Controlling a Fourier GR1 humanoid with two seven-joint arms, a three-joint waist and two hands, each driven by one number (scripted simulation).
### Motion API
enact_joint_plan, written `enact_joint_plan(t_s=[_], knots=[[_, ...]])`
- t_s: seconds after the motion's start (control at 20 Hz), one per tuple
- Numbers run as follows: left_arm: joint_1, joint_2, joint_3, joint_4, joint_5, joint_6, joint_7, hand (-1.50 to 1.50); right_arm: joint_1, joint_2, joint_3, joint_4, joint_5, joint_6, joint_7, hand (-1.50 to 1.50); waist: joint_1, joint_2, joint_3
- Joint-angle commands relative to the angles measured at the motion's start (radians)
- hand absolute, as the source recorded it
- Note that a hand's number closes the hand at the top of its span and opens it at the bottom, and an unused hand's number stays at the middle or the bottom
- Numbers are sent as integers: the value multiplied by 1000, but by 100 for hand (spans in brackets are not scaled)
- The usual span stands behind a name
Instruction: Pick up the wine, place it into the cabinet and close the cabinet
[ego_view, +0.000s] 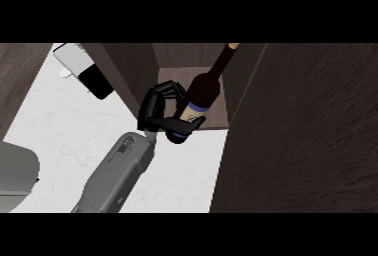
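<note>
Rising from the lower edge over the white counter (66, 135), grey forearm (118, 175); beyond it, left hand (159, 112) curled round the label end of the wine (203, 92), thumb across the base. Held tilted at the mouth of the open cabinet (184, 57), neck pointing inward, dark door (303, 130) standing open at right

A white speckled stone counter (66, 135) spreads below; dark brown wood panelling (310, 130) rises at right, and a rounded grey object (16, 175), perhaps a sink, sits at left.
</note>
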Motion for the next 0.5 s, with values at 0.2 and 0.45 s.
enact_joint_plan(t_s=[0.2, 0.45], knots=[[-204, 0, 18, 209, 100, 31, -8, 150, 45, 9, 28, -162, -30, 15, 43, -150, -10, 3, 0], [-273, 0, 2, 359, 73, 76, -65, 150, 81, 3, 33, -150, -47, 28, -21, -150, -29, 7, 1]])
